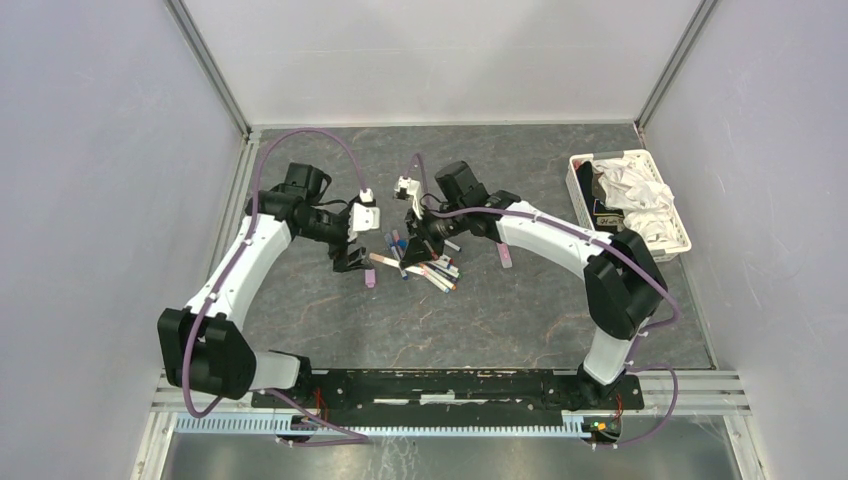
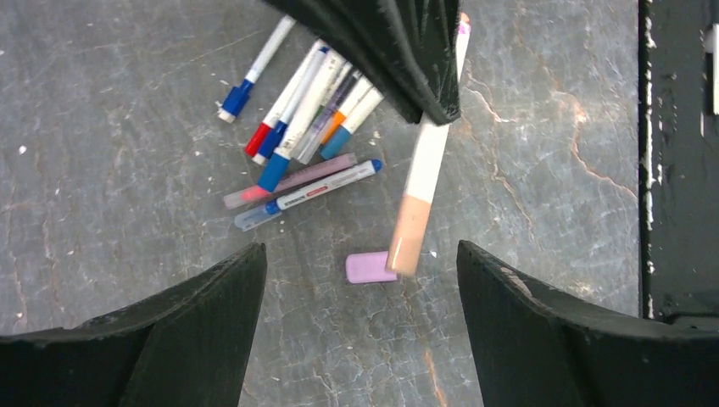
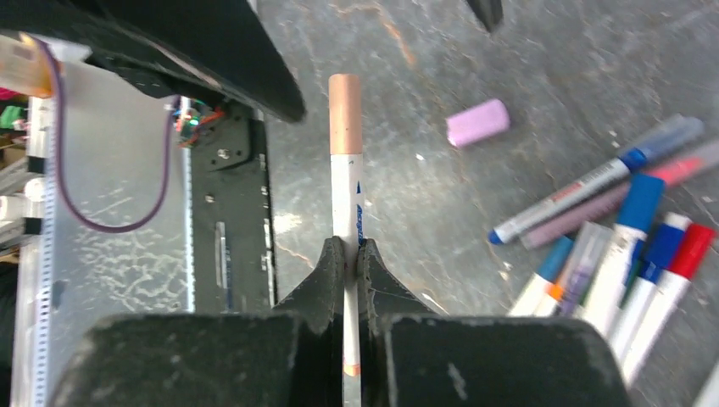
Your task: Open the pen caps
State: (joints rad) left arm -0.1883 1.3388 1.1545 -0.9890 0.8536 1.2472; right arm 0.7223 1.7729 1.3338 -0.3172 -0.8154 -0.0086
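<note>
My right gripper point(image 3: 352, 250) is shut on a white pen point(image 3: 346, 191) whose peach cap point(image 3: 345, 102) is still on and points toward the left gripper. In the left wrist view that capped end point(image 2: 411, 237) hangs between my open left fingers point(image 2: 169, 339), touching neither. A loose purple cap point(image 2: 369, 267) lies on the table just below it; it also shows in the right wrist view point(image 3: 477, 123) and the top view point(image 1: 370, 280). In the top view the left gripper point(image 1: 352, 258) and the right gripper point(image 1: 414, 242) face each other.
A pile of capped pens point(image 1: 432, 268) with blue, red and orange caps lies beside the right gripper; it also shows in the left wrist view point(image 2: 297, 119). A small pink piece point(image 1: 505, 255) lies under the right arm. A white basket point(image 1: 575, 185) of cloth stands at the back right.
</note>
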